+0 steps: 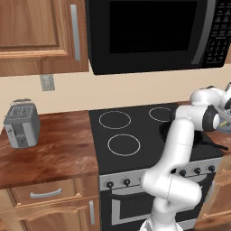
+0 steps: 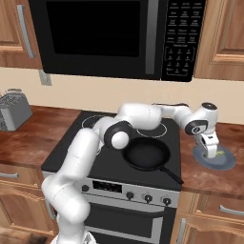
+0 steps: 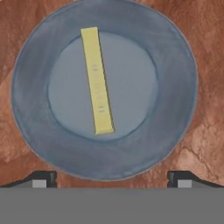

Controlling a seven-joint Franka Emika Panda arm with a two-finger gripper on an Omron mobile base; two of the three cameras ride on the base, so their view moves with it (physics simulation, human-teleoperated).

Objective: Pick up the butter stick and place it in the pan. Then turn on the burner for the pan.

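The butter stick (image 3: 97,81), a pale yellow bar, lies on a grey-blue round plate (image 3: 175,87) and runs from the plate's upper left toward its middle. My gripper (image 3: 112,179) hangs open straight above the plate, its fingertips (image 3: 43,178) set wide apart with nothing between them. In the right base view the gripper (image 2: 212,151) points down over the plate (image 2: 229,163) on the counter right of the stove. The pan (image 2: 145,155), round and black, sits on the stove's front right burner, its handle (image 2: 172,175) pointing toward the front right. The arm hides much of the pan (image 1: 200,136) in the left base view.
A row of knobs (image 2: 148,197) lines the stove front below the pan. A microwave (image 2: 109,33) hangs above the stove. A silver toaster (image 1: 21,124) stands on the wooden counter far left. The left burners (image 1: 123,144) are bare.
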